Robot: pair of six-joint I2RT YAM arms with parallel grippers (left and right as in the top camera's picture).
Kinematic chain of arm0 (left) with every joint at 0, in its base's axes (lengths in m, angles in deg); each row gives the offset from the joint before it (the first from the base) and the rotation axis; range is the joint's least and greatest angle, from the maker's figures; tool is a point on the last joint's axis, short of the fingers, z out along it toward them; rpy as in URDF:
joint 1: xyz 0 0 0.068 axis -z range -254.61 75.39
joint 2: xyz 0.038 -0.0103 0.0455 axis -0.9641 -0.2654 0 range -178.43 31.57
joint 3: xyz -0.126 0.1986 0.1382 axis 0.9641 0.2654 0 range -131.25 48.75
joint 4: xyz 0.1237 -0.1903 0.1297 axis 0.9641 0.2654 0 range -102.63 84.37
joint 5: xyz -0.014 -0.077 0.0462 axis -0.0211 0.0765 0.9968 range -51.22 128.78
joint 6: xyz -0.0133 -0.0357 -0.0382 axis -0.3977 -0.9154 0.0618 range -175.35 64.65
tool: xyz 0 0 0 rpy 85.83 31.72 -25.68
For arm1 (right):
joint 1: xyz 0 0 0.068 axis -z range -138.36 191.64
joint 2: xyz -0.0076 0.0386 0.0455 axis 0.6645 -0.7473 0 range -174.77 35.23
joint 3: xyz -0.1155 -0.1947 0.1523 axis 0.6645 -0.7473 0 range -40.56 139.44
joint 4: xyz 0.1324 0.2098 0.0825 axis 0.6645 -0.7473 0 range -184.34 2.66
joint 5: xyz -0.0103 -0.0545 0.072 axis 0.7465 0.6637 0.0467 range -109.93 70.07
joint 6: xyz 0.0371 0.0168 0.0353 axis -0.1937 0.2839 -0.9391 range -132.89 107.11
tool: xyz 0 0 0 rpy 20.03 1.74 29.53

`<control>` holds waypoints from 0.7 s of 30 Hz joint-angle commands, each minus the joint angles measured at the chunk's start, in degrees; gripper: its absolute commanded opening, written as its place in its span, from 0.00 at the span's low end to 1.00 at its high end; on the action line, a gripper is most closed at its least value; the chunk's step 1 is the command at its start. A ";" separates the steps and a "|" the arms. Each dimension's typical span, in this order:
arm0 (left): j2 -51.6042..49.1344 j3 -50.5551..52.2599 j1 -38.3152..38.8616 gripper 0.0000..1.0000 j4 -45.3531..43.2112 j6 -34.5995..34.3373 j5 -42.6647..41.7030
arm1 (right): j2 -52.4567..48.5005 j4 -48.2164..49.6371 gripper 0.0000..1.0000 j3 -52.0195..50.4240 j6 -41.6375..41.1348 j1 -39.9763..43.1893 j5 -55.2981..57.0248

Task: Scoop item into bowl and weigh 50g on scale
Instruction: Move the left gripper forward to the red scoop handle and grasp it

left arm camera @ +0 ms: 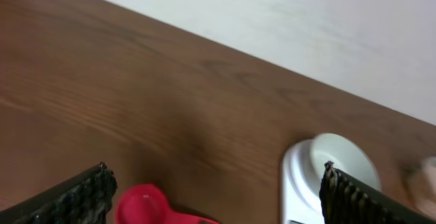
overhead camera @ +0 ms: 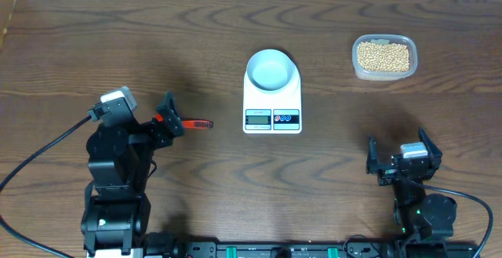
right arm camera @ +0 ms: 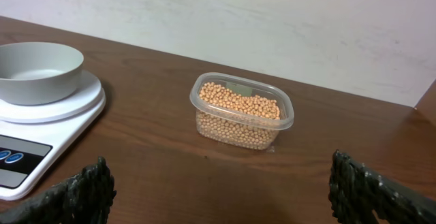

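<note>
Beans point(overhead camera: 383, 56) in a clear tub point(overhead camera: 384, 77) at far right, bowl point(overhead camera: 271, 70) empty on the scale point(overhead camera: 271, 101) at centre, left gripper point(overhead camera: 171, 115) spread wide high above a red scoop point(overhead camera: 194, 123), right gripper point(overhead camera: 398, 144) wide apart, holding nothing.

Soft, even light; faint shadows are seen on the table point(overhead camera: 180, 78). Left wrist view is blurred, the others sharp.
</note>
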 commanded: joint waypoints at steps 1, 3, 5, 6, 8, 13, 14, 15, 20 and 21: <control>0.09 -1.66 -0.20 0.98 3.74 -0.59 -5.73 | 0.31 0.00 0.99 -0.24 -0.04 -0.17 -0.33; 0.04 -1.66 -0.20 0.98 4.74 -0.57 -6.93 | 0.31 0.00 0.99 -0.24 -0.04 -0.17 -0.33; 0.04 -1.66 -0.20 0.98 4.76 -0.55 -6.91 | 0.31 0.00 0.99 -0.24 -0.04 -0.17 -0.33; 0.04 -1.66 -0.20 0.98 4.72 -0.57 -6.93 | 0.31 -0.02 0.99 -0.24 -0.04 -0.17 -0.33; 0.04 -1.68 -0.20 0.97 3.28 -0.57 -6.95 | 0.31 0.00 0.99 -0.24 -0.04 -0.17 -0.33; -0.20 -1.68 -0.20 0.88 2.56 -3.58 -4.33 | 0.31 0.00 0.99 -0.24 -0.04 -0.17 -0.33; -0.42 -1.66 -0.20 0.88 3.17 -5.46 -2.91 | 0.31 -0.02 0.99 -0.24 -0.04 -0.17 -0.33; -0.90 -1.66 -0.20 0.88 4.07 -7.28 -1.14 | 0.31 -0.02 0.99 -0.24 -0.04 -0.17 -0.33; -6.93 -1.68 -0.20 0.88 9.79 -17.68 8.90 | 0.31 -0.02 0.99 -0.24 -0.04 -0.17 -0.33; -8.52 -1.68 -0.20 0.88 9.99 -18.67 9.55 | 0.31 -0.02 0.99 -0.24 -0.04 -0.17 -0.33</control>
